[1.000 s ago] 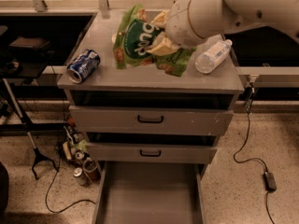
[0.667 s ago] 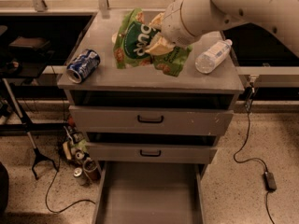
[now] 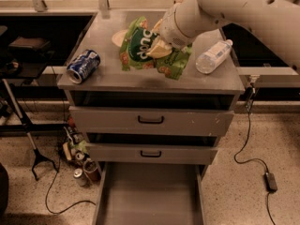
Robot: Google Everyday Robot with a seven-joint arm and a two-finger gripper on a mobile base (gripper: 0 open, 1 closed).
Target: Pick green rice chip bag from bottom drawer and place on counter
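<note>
Green rice chip bag (image 3: 140, 48) over counter (image 3: 154, 82), about the middle, crumpled, dark round logo turned toward the camera. Lower edge close to the grey surface; whether it rests there, cannot tell.

Gripper (image 3: 161, 43) at the bag's upper right, against the bag, at the end of the white arm (image 3: 243, 8) that enters from the upper right. Claw hidden behind wrist and bag: spread or pinching, cannot tell.

Blue soda can (image 3: 83, 65) on its side near the counter's left edge, well apart from the bag. Clear plastic bottle (image 3: 213, 56) lying on the counter's right side, just beside the arm.

Below the counter, top drawer (image 3: 151, 121) and middle drawer (image 3: 151, 153), each with a black handle and a dark gap above. Bottom drawer (image 3: 150, 196) pulled far out, grey floor in view.

Cans (image 3: 86, 170) and black cables on the ground left of the cabinet; power cable (image 3: 251, 158) at right.
</note>
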